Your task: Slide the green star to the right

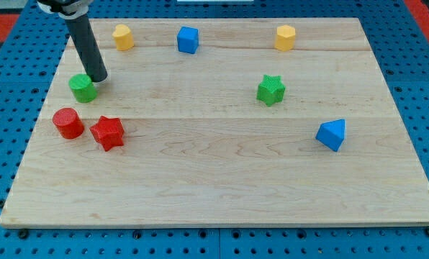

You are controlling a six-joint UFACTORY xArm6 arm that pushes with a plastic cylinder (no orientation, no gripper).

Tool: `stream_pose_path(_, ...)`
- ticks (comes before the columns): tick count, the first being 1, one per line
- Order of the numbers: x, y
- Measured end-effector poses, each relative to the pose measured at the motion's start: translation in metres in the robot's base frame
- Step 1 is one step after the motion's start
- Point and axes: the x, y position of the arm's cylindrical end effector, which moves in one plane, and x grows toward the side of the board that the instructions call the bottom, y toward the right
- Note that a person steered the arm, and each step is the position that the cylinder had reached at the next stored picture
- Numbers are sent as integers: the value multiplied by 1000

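Note:
The green star (271, 90) lies right of the board's middle, in the upper half. My tip (98, 78) is far to its left, near the view's upper left, touching or just beside the top right of a green cylinder (82, 88). The dark rod rises from the tip to the view's top left.
The wooden board (222, 187) also holds a red cylinder (68, 123) and a red star (107, 132) at the left, a yellow block (123, 37), a blue cube (188, 39) and a yellow block (285, 37) along the top, and a blue block (332, 134) at the right.

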Motion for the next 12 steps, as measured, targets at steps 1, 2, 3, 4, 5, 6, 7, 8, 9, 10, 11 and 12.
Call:
stream_pose_path(1, 0, -12)
stream_pose_path(2, 4, -35)
stream_pose_path(3, 6, -1)
stream_pose_path(4, -5, 68)
stream_pose_path(5, 2, 105)
stream_pose_path(6, 12, 210)
stream_pose_path(7, 23, 264)
stream_pose_path(8, 33, 272)
stream_pose_path(9, 33, 334)
stream_pose_path(10, 43, 288)
stream_pose_path(11, 44, 247)
stream_pose_path(12, 44, 222)
